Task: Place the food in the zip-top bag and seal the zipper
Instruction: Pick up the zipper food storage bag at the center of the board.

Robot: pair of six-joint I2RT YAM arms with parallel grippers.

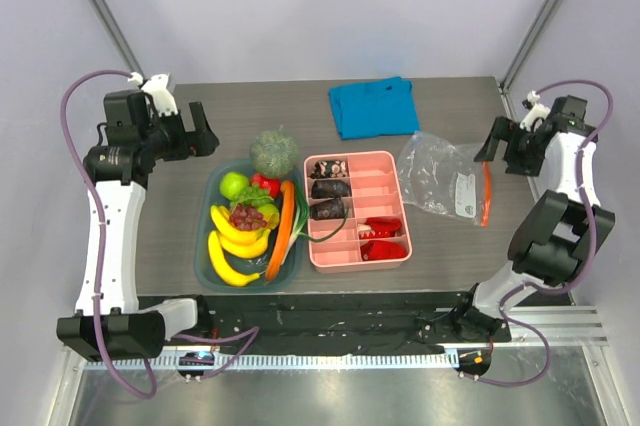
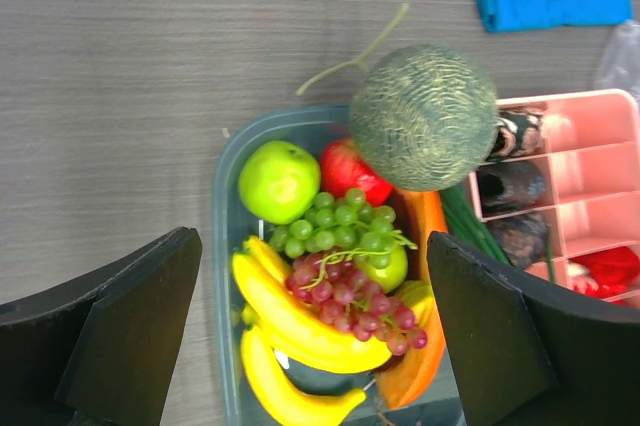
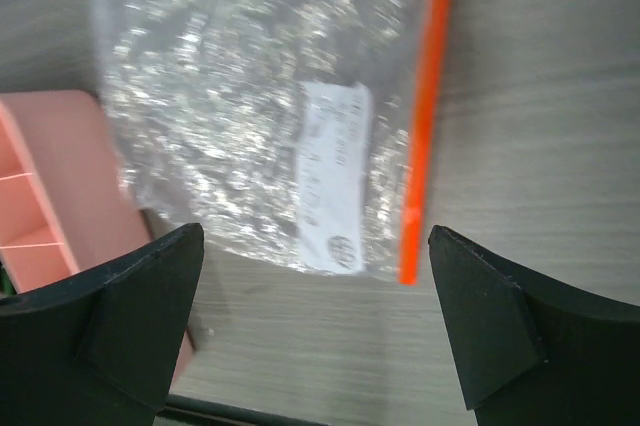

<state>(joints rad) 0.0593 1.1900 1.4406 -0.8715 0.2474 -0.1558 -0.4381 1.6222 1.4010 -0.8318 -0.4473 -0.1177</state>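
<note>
We are holding both grippers over the table, jaws apart and empty.
Our left gripper [image 1: 190,136] is hanging wide open above the bin [image 1: 203,218], where the melon [image 1: 274,152] is sitting at the far end and the apple [image 1: 233,184], red fruit [image 1: 265,184] and grapes [image 1: 247,216] are lying inside. Our right gripper [image 1: 505,141] is hovering open over the bag [image 1: 440,176], which is lying flat beside the pink box [image 1: 395,161], zipper [image 1: 486,194] along its right edge.

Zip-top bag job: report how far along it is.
Nothing looks done. The bag lies flat on the table and looks empty, its orange zipper along one edge. The melon, apple, grapes and red fruit are all at the grey tray. Nothing is in hand: the left gripper is open near the tray and the right gripper is open beside the bag. Loading and sealing are left.
</note>
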